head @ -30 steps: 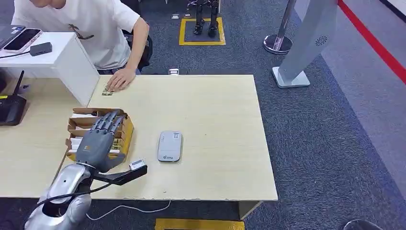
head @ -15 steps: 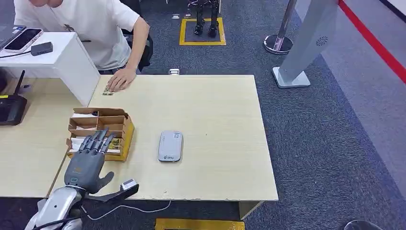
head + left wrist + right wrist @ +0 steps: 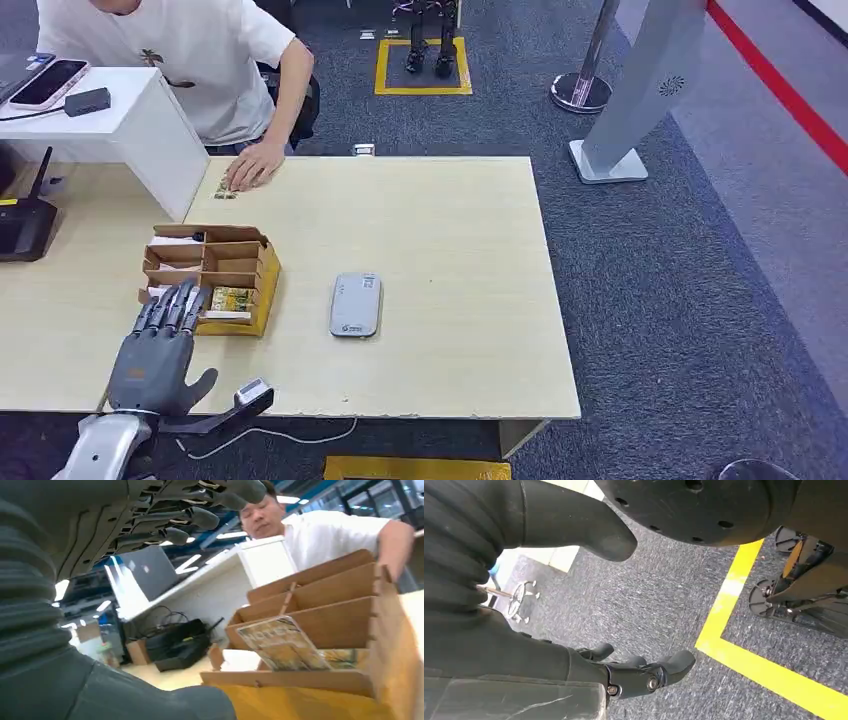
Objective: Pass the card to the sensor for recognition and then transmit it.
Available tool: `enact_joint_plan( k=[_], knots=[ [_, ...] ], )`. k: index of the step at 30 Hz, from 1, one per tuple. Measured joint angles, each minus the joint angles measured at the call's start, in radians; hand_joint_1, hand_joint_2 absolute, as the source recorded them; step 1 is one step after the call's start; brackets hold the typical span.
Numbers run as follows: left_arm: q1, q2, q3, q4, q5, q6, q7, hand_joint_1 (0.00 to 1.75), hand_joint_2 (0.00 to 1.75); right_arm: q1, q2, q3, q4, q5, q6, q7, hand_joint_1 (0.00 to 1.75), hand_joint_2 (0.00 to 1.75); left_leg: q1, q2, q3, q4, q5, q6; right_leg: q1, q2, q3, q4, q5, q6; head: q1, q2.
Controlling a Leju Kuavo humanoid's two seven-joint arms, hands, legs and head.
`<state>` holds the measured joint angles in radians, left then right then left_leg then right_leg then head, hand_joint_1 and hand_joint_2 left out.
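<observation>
Card [image 3: 232,298] pickup is not yet complete: I see the card lying in the near compartment of the cardboard organiser box [image 3: 262,275], leaning against a divider in the left wrist view [image 3: 280,642]. My left hand [image 3: 152,355] is drawing back toward the near edge of the table [image 3: 450,240], fingers [image 3: 172,306] extended and apart, holding nothing; the fingertips reach over the box's near-left corner. I cannot tell whether they touch the cardboard. My right hand [image 3: 639,672] hangs beside the body over the carpet, fingers loosely curled, with nothing in them.

Status as I judge it:
- Grasp the card: not done.
- Present the card to the sensor [image 3: 355,305], the grey reader lying flat just to the right of the box: not done.
- Hand the card onward: not done. A person [image 3: 200,60] sits at the far edge, one hand [image 3: 252,165] resting on the table, and is the likely recipient.

All three stages remain. The next move calls for lowering the left hand into the near compartment and pinching the card's raised edge.
</observation>
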<state>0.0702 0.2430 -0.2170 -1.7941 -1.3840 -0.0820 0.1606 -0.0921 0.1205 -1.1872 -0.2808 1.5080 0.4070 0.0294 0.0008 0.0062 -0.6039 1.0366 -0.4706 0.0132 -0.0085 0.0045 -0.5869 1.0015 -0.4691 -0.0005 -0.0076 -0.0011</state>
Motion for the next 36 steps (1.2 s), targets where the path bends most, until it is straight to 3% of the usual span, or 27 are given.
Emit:
enact_joint_plan(
  k=[4, 10, 36],
  knots=[
    [0.022, -0.042, 0.085, -0.016, -0.094, 0.022, 0.025, 0.00, 1.75, 0.000, 0.000, -0.003, 0.000, 0.000, 0.000, 0.009, 0.00, 1.75, 0.000, 0.000, 0.000, 0.000, 0.000, 0.000, 0.000, 0.000, 0.000, 0.000, 0.000, 0.000, 0.000, 0.000],
    [0.023, -0.083, 0.161, -0.013, -0.113, 0.019, 0.018, 0.00, 1.75, -0.001, 0.000, -0.003, 0.000, 0.003, 0.000, 0.011, 0.00, 1.75, 0.000, 0.000, 0.000, 0.000, 0.000, 0.000, 0.000, 0.000, 0.000, 0.000, 0.000, 0.000, 0.000, 0.000],
    [-0.098, -0.159, 0.206, 0.127, -0.106, -0.002, -0.039, 0.00, 1.75, -0.006, 0.000, 0.003, 0.000, 0.037, 0.000, 0.006, 0.00, 1.75, 0.000, 0.000, 0.000, 0.000, 0.000, 0.000, 0.000, 0.000, 0.000, 0.000, 0.000, 0.000, 0.000, 0.000]
  ],
)
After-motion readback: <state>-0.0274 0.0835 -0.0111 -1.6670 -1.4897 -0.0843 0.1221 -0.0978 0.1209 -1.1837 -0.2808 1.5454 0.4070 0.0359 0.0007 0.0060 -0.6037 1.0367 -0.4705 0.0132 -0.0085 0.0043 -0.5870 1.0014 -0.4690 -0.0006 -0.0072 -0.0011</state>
